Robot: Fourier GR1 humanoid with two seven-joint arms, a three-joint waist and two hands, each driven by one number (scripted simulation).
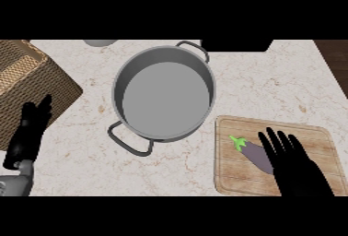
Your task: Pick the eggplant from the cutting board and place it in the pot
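Observation:
A small purple eggplant (254, 153) with a green stem lies on the wooden cutting board (231, 179) at the lower right. My right hand (296, 168) hovers over the board with fingers straight, covering the eggplant's lower right end. The grey two-handled pot (163, 94) stands in the middle of the counter, left of the board, with nothing inside. At the left edge my left hand (31, 126) rests open, fingers pointing up.
A woven wicker basket (27, 78) sits at the upper left, next to my left hand. A pale round object (101, 42) shows at the top edge and a dark object (236, 44) at the top right of the pot. The counter's right edge runs at the far right.

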